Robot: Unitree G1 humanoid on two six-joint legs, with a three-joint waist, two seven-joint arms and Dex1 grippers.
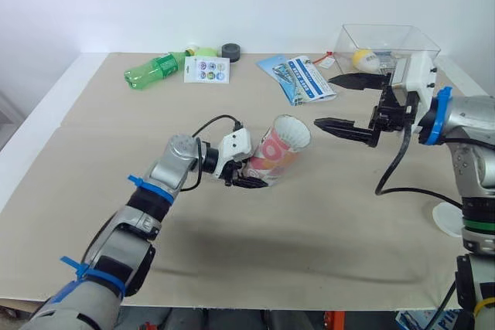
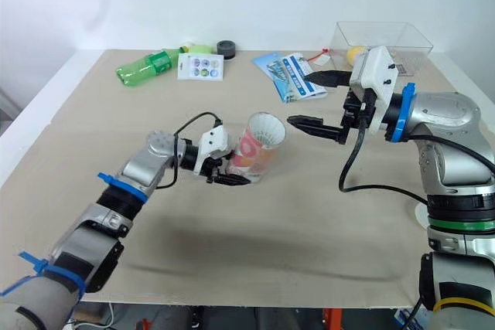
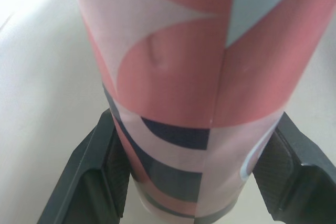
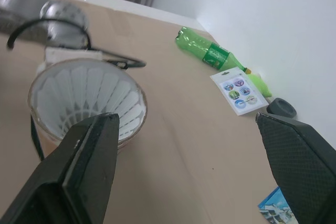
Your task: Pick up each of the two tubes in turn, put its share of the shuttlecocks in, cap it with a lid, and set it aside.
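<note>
Between the fingers of the clamped left pincer [image 1: 255,182], a tilted pink-patterned paper cup [image 1: 277,150], held low, could slip if the wide-open, empty right pincer [image 1: 324,102] bumps it.

No legible text: print on blue leaflet [image 1: 298,76], sticker card [image 1: 206,69], green bottle label [image 1: 164,63] too small to read.
</note>
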